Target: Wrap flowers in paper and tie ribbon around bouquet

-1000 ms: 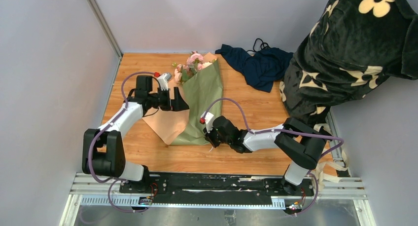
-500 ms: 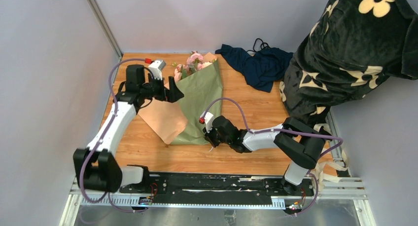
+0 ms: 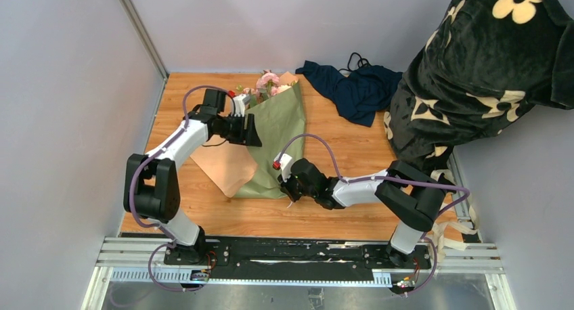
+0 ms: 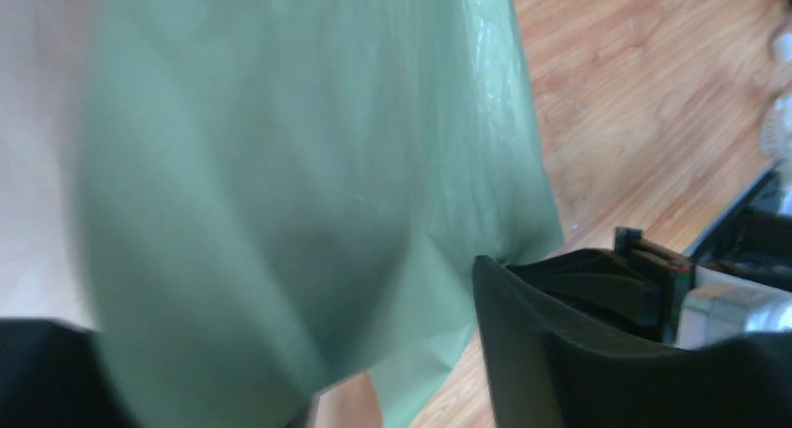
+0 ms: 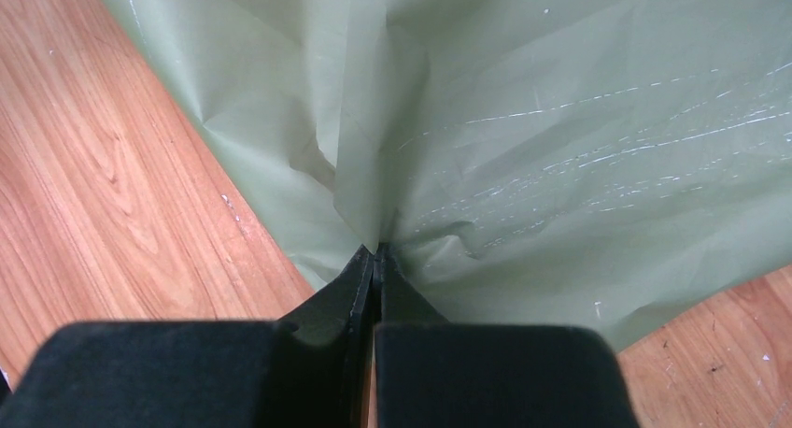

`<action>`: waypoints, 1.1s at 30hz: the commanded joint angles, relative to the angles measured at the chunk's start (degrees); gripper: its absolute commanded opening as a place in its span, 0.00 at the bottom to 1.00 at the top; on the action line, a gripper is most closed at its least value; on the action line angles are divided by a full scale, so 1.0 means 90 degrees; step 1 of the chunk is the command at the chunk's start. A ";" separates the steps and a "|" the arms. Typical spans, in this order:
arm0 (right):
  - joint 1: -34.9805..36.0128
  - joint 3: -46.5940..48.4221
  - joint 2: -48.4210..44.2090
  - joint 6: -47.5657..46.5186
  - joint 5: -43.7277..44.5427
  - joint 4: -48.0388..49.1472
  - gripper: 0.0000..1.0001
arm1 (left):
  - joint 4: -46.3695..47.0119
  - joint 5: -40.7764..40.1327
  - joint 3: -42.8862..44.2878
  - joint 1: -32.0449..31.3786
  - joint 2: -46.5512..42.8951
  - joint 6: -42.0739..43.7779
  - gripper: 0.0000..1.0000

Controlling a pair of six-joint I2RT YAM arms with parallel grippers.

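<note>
Right wrist view: the right gripper (image 5: 376, 252) has its jaws pressed together on a gathered fold of the paper (image 5: 579, 110), sage face up, at the narrow lower end of the bouquet (image 3: 274, 144). Judged purpose: to pin the stem end so the wrap cannot slide or unroll while the other arm works.

Left wrist view: the left gripper (image 4: 280, 306) stands with jaws apart and the green sheet between them; no pinch is made. In the top external view it sits at the bouquet's left edge, toward the upper part, just above the tan flap (image 3: 227, 164) spread on the table (image 3: 338, 147). Judged intent is to take that side and fold it over.

The flowers (image 3: 268, 82) lie at the far end, with pink heads showing out of the wide mouth. Ribbon not made out in any view.

Bare board to the left and on the near side gives room for the fold. A navy cloth (image 3: 352, 86) lies just right of the blooms, and black floral fabric (image 3: 474, 73) crowds the right edge
</note>
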 commanded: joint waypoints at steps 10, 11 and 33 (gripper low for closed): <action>0.0066 0.0158 -0.0894 -0.0821 -0.0781 -0.1341 0.36 | 0.0252 -0.1340 0.0138 0.0097 0.0797 0.0498 0.00; 0.0052 0.0222 -0.1123 -0.0957 -0.0937 -0.1534 0.39 | 0.0299 -0.1443 0.0144 0.0098 0.0908 0.0507 0.00; -0.2146 0.0295 0.0798 0.1536 -0.3551 0.0237 0.00 | 0.0635 -0.2152 0.0122 0.0098 0.1790 0.0841 0.00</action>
